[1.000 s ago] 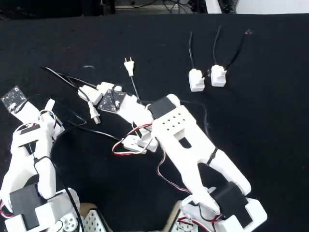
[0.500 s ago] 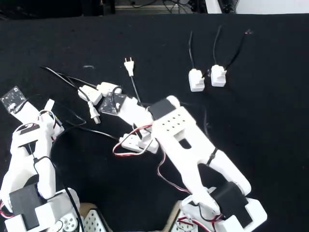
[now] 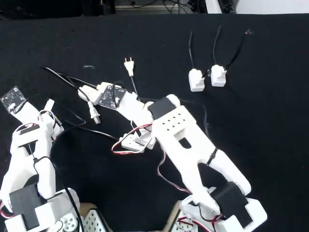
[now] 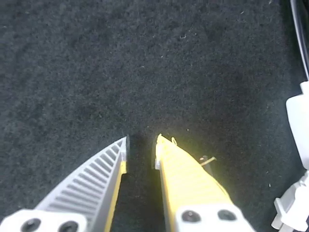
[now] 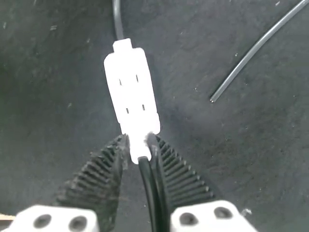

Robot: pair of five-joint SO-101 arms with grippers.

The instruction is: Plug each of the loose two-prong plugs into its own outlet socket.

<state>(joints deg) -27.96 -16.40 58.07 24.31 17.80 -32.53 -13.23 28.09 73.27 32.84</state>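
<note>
High view, mat (image 3: 270, 145): black cloth under everything. It looks fuzzy, not slick, though anything pushed on it may slide.
Right gripper (image 5: 139, 140): clamped on the held plug (image 5: 136, 146), with its black cord (image 5: 146, 183) running back between the fingers. The grip is at the plug's tail end, so a push off-axis could twist the plug in the pads.
Left gripper (image 4: 141, 140): fingers a little apart over bare mat, holding nothing, well apart from the socket. It braces nothing.
Socket (image 5: 131, 92): white block lying flat at the mat's left-centre, 2 pairs of slots facing up, one end touching the held plug. Nothing holds it, so a push may shove it away instead of seating the prongs. Whether the prongs are in at all is hidden, possibly partly.
Far blocks (image 3: 195, 79): 2 white pieces on black cords, side by side, well apart to the right.
Loose plugs (image 3: 128, 64): 1 beyond the right gripper, 1 more (image 3: 94, 114) near it. Their cords run clear of the socket, so a sliding socket should not drag them.
Writing: none readable; no brand or label can be made out on the socket or the plugs.
</note>
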